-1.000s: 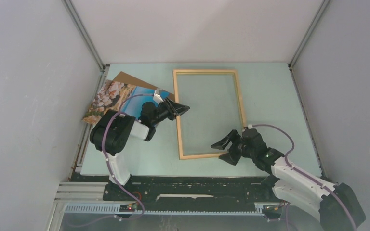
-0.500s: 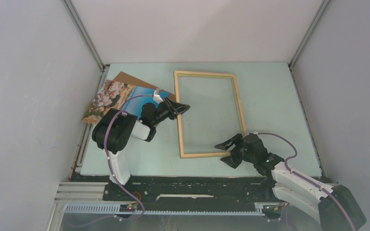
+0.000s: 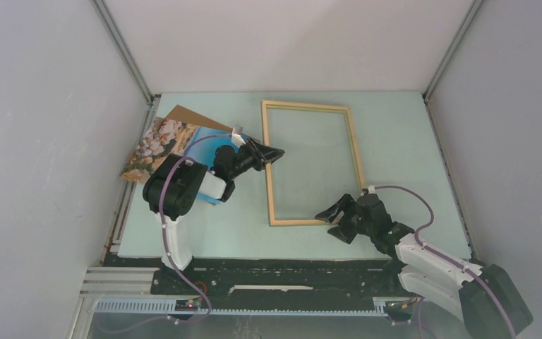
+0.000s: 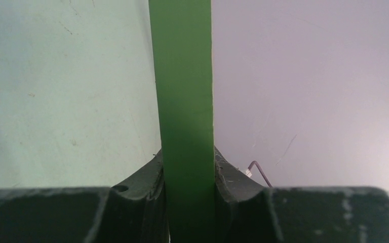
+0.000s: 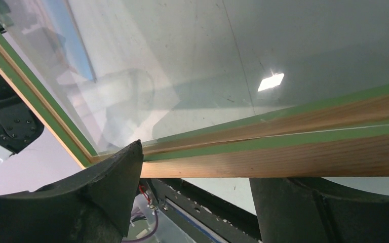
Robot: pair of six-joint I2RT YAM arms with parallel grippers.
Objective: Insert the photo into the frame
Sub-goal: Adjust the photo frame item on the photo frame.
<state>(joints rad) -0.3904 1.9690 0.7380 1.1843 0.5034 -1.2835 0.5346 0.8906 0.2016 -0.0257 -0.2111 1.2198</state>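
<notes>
From above, you see the frame [image 3: 311,164] held lengthwise above the pale green table [image 3: 402,141], its natural wood side up, its far short rail near the back wall and its near short rail toward the arms. Your left gripper [image 3: 276,152] reaches in from the left and sits on the frame's left long rail, in its far half. Your right gripper [image 3: 330,223] is at the near right corner with its two fingers spread apart. The photo [image 3: 161,141] lies well to the left of the frame, picture side up, with the rocky end toward the left wall and the blue end partly hidden under the left arm. It rests on a brown backing board [image 3: 192,115], whose corner pokes out beyond it toward the back. On the left wrist camera, the green face of the frame [image 4: 185,76] runs straight up the middle, and the left gripper [image 4: 188,174] is clamped on it, with both fingers [image 4: 142,185] pressed against the rail's sides. On the right wrist camera, you look up along the frame [image 5: 309,154] from below, with its wood and green edges and the clear pane above. The right gripper [image 5: 197,174] stands wide, its fingers [image 5: 106,190] well apart, and the near rail crosses above the gap between them.
</notes>
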